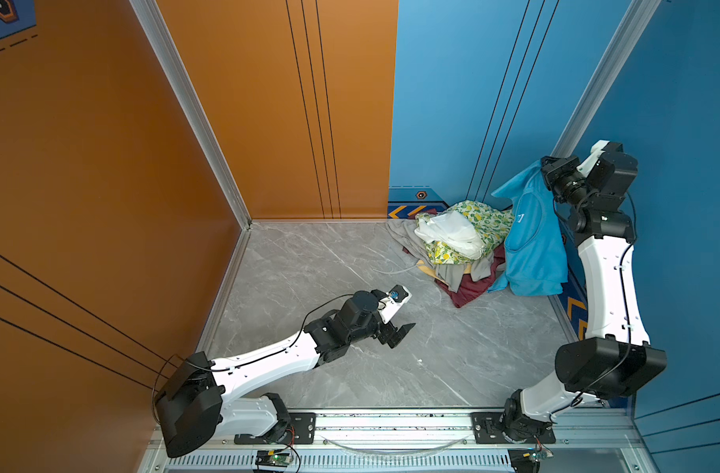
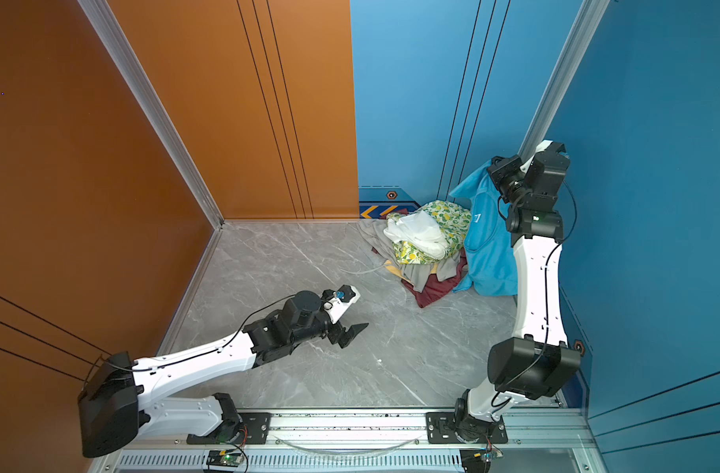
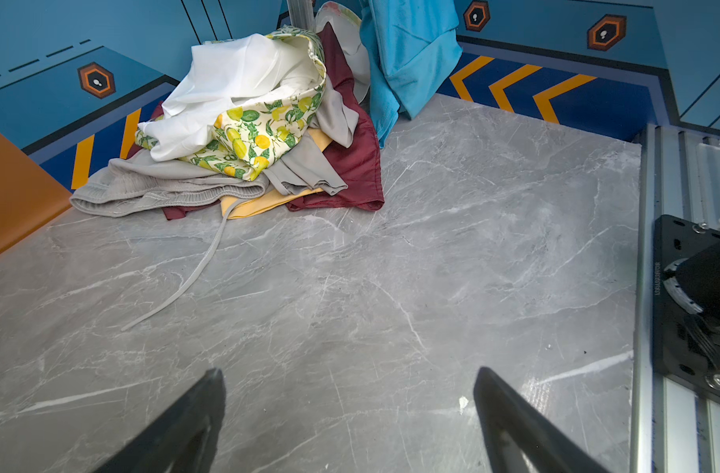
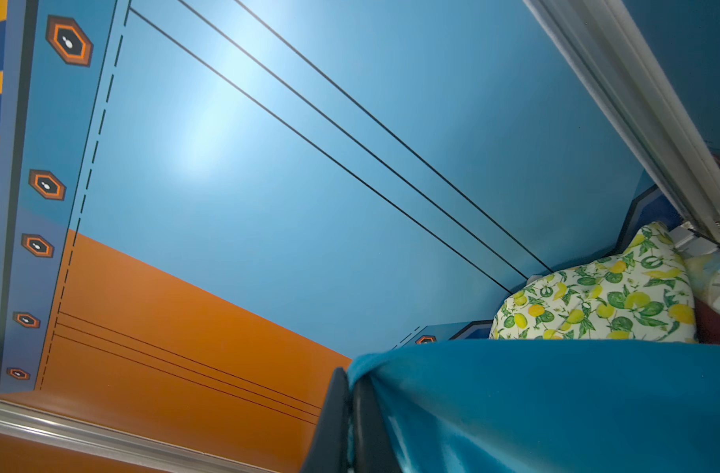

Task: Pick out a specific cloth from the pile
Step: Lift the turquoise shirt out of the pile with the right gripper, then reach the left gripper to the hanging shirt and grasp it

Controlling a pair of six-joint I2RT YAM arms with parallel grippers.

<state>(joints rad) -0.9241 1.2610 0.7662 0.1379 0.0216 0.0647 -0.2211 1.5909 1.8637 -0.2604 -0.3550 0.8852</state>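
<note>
**Right gripper**: jaws clamped tight on a fold of the cloth, raised above the pile on its blue-wall side. In the right wrist view you can see the blue fabric bunch at the fingertips and drape away.

**The cloth**: sky-blue T-shirt with a small white chest mark, hanging full length from that pinch. Its lower hem comes down to the surface just beside the pile, next to the maroon garment; you cannot tell whether the two touch. It is probably held high so its own weight peels it off the heap. You likely have a release of the cloth ahead of you.

**Left gripper**: jaws spread wide, holding nothing, low over bare surface, well apart from the pile. It looks parked clear, ready to pin the pile if it drags.

**The pile**: a white piece and lemon-print fabric on top, grey, yellow and maroon beneath. A grey drawstring trails out from the pile toward the left gripper.

**Surface**: grey marble-pattern table, bare away from the pile.

**Room**: blue wall behind and beside the pile, orange wall right by its left edge, and chevron-striped skirting at the pile's back
</note>
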